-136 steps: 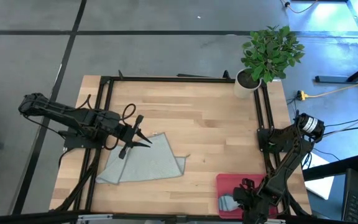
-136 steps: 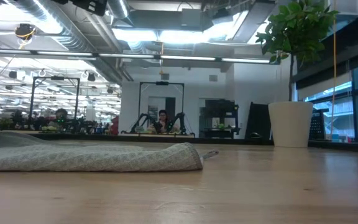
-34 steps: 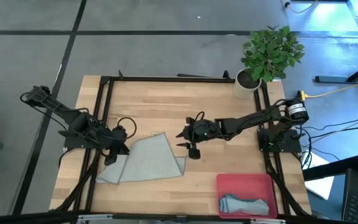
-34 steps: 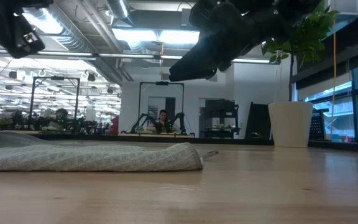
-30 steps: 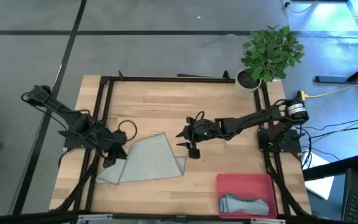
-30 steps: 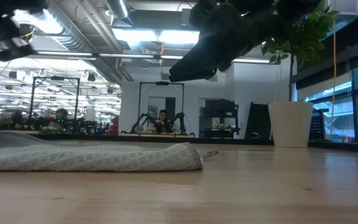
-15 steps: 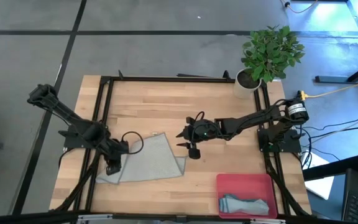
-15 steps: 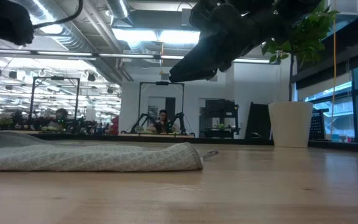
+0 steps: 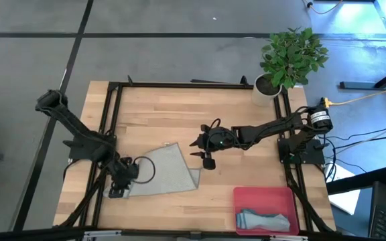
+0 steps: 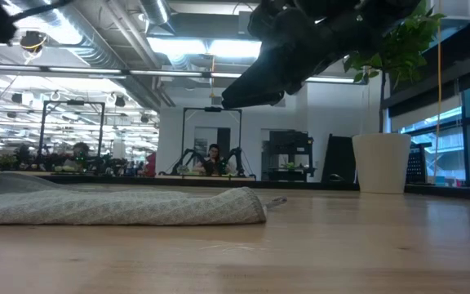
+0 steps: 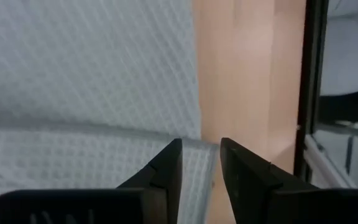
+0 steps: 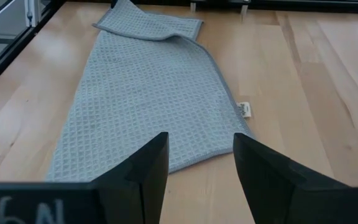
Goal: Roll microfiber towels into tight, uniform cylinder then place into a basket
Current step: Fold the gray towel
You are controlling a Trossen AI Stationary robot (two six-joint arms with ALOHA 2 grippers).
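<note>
Towels: I see the larger grey-green towel point(image 9: 165, 173) lying flat on the desk point(image 9: 200, 120), left of centre, one corner folded over and a small white tag at its edge. The smaller blue towel point(image 9: 263, 219) lies rolled inside the pink basket point(image 9: 246, 197) at the near right corner of the desk. My left hand point(image 9: 117, 189) is low over the grey-green towel's near left corner, its fingers point(image 11: 166, 171) slightly parted, astride the towel's hem, gripping nothing. My right hand point(image 9: 202, 151) hangs above the desk just beside that towel's right edge, fingers point(image 12: 143, 167) spread and empty. A potted plant point(image 9: 288, 59) stands at the far right corner.
</note>
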